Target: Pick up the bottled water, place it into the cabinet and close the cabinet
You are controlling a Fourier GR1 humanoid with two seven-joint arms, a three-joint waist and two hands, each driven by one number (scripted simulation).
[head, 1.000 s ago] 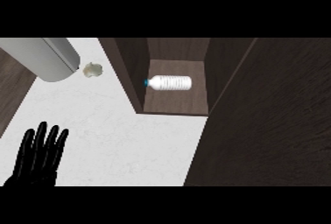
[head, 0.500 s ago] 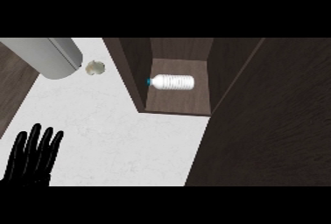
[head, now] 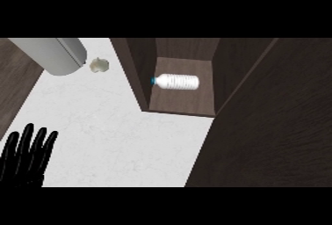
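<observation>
You see the bottle (head: 176, 82) already inside the cabinet (head: 142, 70), lying on its side on the wooden shelf, its blue cap toward the cabinet's left wall. That puts it well up and to the right of your left hand (head: 24, 158), far apart from it and touched by nothing. The cabinet's opening shows only part of the shelf; a broad dark door panel (head: 272, 132) fills the right side and is cut off by the view's edge, so you cannot tell how far it stands from shut.

Your left hand sits at the lower left edge over the white counter (head: 110, 136), fingers straight, spread and pointing up, holding nothing. Only the hand shows; its wrist is cut off below. Your right hand is nowhere in view.

Straight above the hand, a grey cylinder (head: 52, 55) stands upright and partly cut off at the top. Just right of it sits a small pale lump (head: 98, 64), too small to identify.
</observation>
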